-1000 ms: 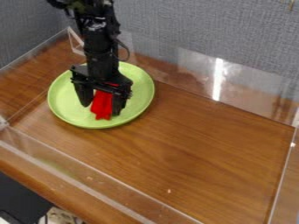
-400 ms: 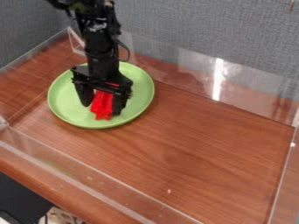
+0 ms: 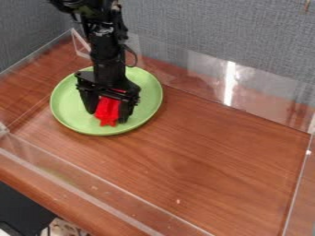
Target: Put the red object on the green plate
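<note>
The red object [image 3: 110,113] lies on the green plate [image 3: 69,100], a little in front of the plate's middle, its long side pointing toward the front. My black gripper [image 3: 106,98] hangs straight down over the plate with its jaws open wide. The two fingers stand on either side of the red object's far end, and I cannot tell whether they touch it. The arm hides the back of the plate.
A wooden tabletop [image 3: 209,147] is boxed in by low clear acrylic walls [image 3: 234,83]. A grey wall stands behind. Bare wood stretches to the right of the plate and in front of it.
</note>
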Tool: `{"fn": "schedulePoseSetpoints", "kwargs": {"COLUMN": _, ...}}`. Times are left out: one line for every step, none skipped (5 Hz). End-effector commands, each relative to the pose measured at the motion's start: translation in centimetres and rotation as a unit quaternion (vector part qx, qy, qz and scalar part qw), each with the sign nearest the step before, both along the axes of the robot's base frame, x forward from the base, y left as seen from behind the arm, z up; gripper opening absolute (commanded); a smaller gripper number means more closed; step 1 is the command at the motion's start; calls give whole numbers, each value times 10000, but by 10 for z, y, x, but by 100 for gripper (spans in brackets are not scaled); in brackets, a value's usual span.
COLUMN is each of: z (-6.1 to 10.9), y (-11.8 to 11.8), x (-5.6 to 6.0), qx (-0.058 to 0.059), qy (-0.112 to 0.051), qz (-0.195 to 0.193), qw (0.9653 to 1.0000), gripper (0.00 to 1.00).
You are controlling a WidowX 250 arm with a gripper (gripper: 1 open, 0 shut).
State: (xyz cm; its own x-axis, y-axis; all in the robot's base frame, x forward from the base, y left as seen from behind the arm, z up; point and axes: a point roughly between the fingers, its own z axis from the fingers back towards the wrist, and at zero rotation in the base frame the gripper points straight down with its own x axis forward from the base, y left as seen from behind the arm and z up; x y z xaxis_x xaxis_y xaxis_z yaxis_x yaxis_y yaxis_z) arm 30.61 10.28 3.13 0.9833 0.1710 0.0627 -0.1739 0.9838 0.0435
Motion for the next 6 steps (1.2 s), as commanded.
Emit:
{"fn": "schedulePoseSetpoints", "kwargs": {"z": 13, "y": 6, "x": 9, "qx": 96, "qy": -255, "qz": 41, "qw": 9996, "gripper": 0}}
{"fn": "schedulePoseSetpoints", "kwargs": {"z": 22, "y": 8, "x": 10, "qx": 95, "qy": -278, "qz": 28, "qw": 9996, "gripper": 100}}
{"fn": "schedulePoseSetpoints", "kwargs": {"z": 38, "y": 9, "x": 11, "qx": 74, "qy": -382, "qz": -3, "qw": 9992, "gripper": 100}}
{"fn": "schedulePoseSetpoints", "kwargs": {"z": 59, "y": 10, "x": 13, "qx": 35, "qy": -554, "qz": -43, "qw": 9984, "gripper": 100}}
{"fn": "schedulePoseSetpoints", "kwargs": {"z": 83, "y": 12, "x": 15, "qx": 32, "qy": -762, "qz": -101, "qw": 9970, "gripper": 100}}
{"fn": "schedulePoseSetpoints", "kwargs": {"z": 109, "y": 14, "x": 13, "qx": 49, "qy": -967, "qz": -147, "qw": 9952, "gripper": 100}}
